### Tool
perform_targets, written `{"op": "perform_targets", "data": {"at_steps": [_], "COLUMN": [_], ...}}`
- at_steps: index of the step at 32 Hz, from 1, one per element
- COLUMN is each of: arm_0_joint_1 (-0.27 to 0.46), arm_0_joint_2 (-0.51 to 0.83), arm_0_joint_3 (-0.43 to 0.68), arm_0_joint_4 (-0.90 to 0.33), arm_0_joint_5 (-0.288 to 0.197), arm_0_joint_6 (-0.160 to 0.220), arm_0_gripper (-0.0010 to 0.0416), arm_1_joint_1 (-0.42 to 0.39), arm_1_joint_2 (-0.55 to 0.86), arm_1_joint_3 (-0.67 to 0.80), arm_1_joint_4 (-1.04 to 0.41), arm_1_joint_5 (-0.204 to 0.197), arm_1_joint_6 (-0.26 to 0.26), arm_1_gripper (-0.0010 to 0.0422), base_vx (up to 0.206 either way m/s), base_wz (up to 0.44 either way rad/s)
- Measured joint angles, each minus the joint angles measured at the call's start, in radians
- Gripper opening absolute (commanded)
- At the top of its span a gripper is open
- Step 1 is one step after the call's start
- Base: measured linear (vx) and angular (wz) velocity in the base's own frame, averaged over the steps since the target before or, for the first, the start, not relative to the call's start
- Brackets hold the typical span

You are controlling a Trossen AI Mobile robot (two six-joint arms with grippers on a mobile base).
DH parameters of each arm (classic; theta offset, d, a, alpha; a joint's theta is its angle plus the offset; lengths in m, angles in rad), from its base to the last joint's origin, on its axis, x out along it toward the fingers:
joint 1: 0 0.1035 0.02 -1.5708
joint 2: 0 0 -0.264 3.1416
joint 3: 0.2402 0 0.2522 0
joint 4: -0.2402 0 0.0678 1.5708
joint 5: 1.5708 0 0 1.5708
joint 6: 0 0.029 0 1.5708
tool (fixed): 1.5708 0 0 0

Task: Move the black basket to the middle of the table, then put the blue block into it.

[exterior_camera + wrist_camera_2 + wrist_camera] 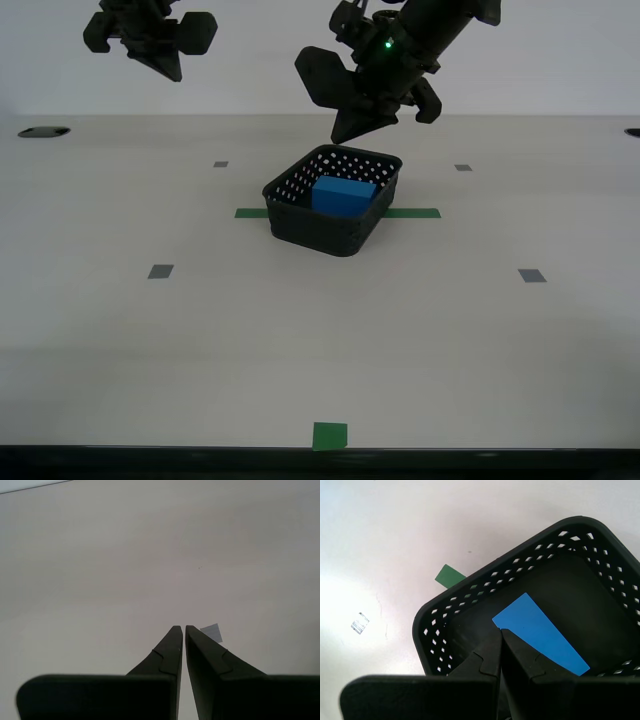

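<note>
The black basket (318,232) stands at the middle of the table (300,340), on top of the green tape strip (250,213). The blue block (343,195) lies inside it, tilted. The first wrist view shows the basket (436,630) and the block (540,635) just beyond the fingertips. My first gripper (346,130) (501,630) is shut and empty, hanging just above the basket's far rim. My second gripper (170,70) (180,627) is shut and empty, raised high at the exterior view's far left over bare tabletop.
Small grey squares (160,271) (532,275) (221,164) (462,167) dot the table; one shows in the second wrist view (212,632). A green square marker (330,436) sits at the front edge. A dark cable hole (43,131) is at the far left corner.
</note>
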Motion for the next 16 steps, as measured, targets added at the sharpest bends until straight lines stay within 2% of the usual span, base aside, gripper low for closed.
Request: {"op": "perform_targets", "data": {"at_steps": [16], "arm_0_joint_1": [0.0], "arm_0_joint_2": [0.0], "arm_0_joint_3": [0.0], "arm_0_joint_4": [0.0], "arm_0_joint_5": [0.0], "arm_0_joint_6": [0.0], "arm_0_gripper": [0.0], "arm_1_joint_1": [0.0], "arm_1_joint_2": [0.0], "arm_1_joint_3": [0.0], "arm_1_joint_4": [0.0], "arm_1_joint_5": [0.0], "arm_1_joint_6": [0.0], "arm_1_gripper": [0.0007], "base_vx": [0.0], "base_wz": [0.0]}}
